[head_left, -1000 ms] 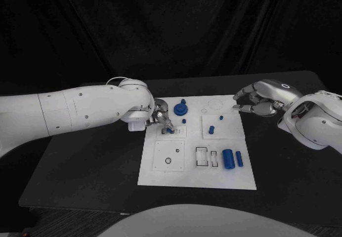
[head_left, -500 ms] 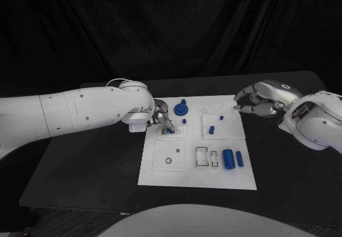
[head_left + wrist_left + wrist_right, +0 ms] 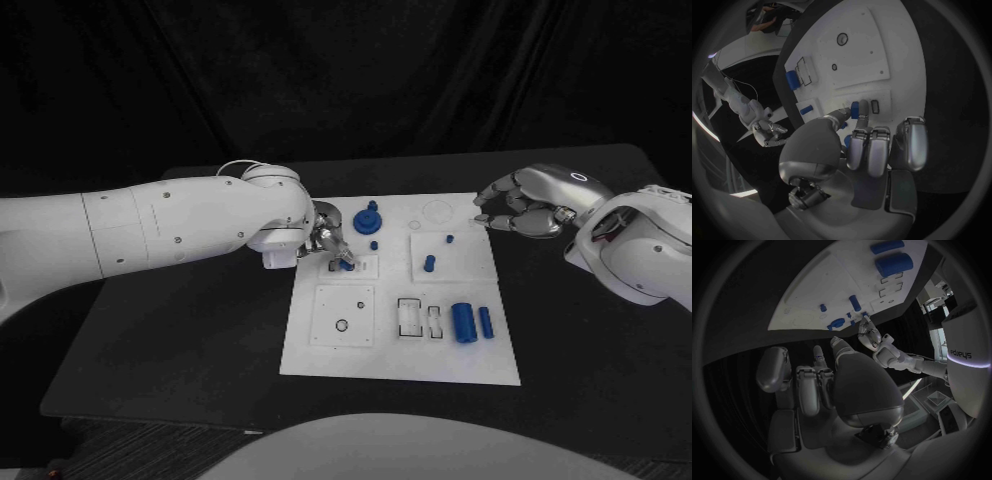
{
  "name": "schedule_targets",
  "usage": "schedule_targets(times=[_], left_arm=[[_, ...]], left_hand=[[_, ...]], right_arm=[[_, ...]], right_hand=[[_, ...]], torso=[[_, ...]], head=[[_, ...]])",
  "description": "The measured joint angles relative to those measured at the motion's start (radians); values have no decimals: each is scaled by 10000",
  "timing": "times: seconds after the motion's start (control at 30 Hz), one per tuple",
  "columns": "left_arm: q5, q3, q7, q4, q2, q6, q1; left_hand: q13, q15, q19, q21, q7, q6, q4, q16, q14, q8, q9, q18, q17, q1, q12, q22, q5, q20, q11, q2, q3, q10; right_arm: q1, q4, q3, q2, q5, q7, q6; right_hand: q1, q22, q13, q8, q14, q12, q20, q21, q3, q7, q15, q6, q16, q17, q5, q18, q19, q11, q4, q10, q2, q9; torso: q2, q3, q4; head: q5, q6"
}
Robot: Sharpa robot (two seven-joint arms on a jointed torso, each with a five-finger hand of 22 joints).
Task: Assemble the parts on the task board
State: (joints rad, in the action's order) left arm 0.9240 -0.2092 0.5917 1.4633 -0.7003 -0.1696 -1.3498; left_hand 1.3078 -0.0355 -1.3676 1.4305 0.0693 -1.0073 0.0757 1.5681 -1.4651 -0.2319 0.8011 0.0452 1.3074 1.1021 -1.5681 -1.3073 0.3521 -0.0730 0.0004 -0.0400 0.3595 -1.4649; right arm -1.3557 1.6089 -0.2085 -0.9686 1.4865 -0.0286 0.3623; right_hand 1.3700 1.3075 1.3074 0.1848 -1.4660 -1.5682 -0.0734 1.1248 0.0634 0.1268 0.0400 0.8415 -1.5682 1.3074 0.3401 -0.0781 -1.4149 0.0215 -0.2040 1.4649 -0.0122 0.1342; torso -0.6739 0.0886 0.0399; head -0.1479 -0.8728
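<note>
Since a second ago we see almost no movement: our left hand (image 3: 326, 243) still pinches a small blue part (image 3: 854, 109) over the task board's (image 3: 397, 360) far-left socket, so insertion continues. Our right hand (image 3: 522, 211), fingers curled on nothing, waits at the board's far-right edge.

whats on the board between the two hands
In the head view, between the left hand and the right hand on the board: a blue knob and small blue pegs.
</note>
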Motion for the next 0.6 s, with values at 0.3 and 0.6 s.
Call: schedule_targets(times=[0.3, 0.6], left_arm=[[4, -1, -15, -94, 89, 10, 35], [3, 0, -39, -126, 93, 37, 55]], left_hand=[[0, 0, 0, 0, -35, -36, 28, 0, 0, 0, 2, 0, 0, -67, 0, 0, -65, 0, 0, -14, 27, 0], [0, 0, 0, 0, -35, -35, 56, 0, 0, 37, 1, 1, 0, -106, 0, 0, -116, 0, 0, -53, 54, 0]], right_arm=[[8, -9, 3, 4, 0, -41, -74], [12, -14, 3, 1, 0, -83, -128]], right_hand=[[-1, -1, -1, 0, 0, 0, 0, 0, 43, 0, 0, 0, 0, 0, 45, 0, 0, 0, 43, 0, 1, -10], [-1, -1, 1, -40, 0, 0, 0, -51, 70, 0, 0, 0, 0, 0, 117, 1, 0, 36, 70, 36, 1, -26]], torso=[[-4, 0, -2], [-2, -1, -2]], head=[[-9, 0], [-22, 0]])
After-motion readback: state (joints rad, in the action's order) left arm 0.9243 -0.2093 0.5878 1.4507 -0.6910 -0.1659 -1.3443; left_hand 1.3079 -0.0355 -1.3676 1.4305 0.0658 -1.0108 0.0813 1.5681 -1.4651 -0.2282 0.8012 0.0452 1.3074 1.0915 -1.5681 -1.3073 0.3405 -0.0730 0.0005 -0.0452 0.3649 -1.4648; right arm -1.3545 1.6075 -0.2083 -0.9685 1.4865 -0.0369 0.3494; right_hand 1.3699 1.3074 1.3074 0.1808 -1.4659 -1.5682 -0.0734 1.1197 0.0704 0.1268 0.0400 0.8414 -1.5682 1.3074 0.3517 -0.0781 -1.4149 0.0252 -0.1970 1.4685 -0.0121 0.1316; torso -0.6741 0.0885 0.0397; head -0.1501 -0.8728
